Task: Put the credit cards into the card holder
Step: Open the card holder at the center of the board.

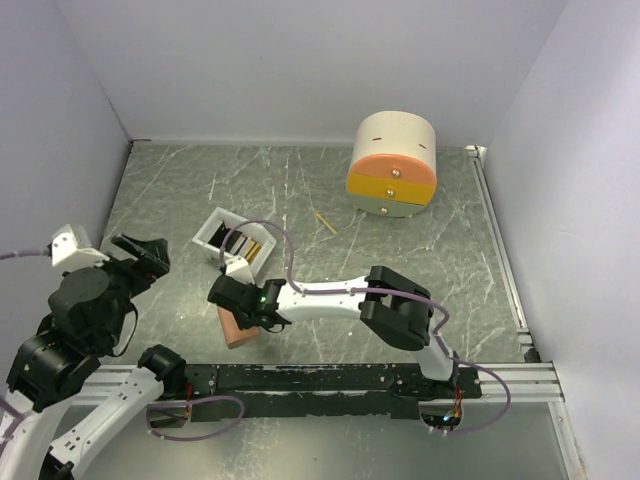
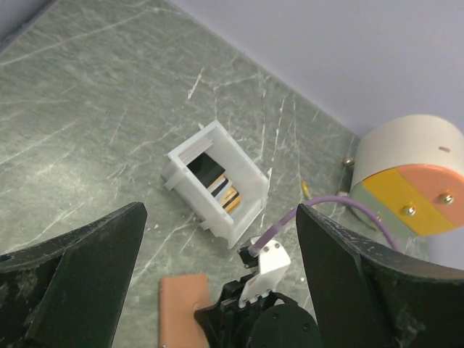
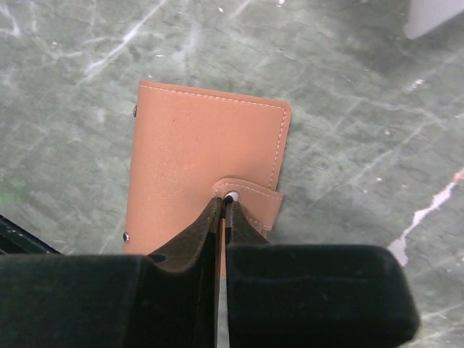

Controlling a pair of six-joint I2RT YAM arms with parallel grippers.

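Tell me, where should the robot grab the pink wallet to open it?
Probably the little snap tab, reached from above at the edge it wraps over. The card holder lies flat and closed on the table, so that tab is the only raised bit to pinch. The shut right end effector has its tips right at it.

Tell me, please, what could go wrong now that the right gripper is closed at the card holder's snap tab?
1. The right gripper is shut at the snap tab of the closed card holder; the thin tab might slip free, unopened.
2. Nothing pins the card holder: the left gripper hangs open, away from it, so a pull may drag or lift the whole card holder.
3. The credit cards sit deep in the white tray, so grasping them may tip it.
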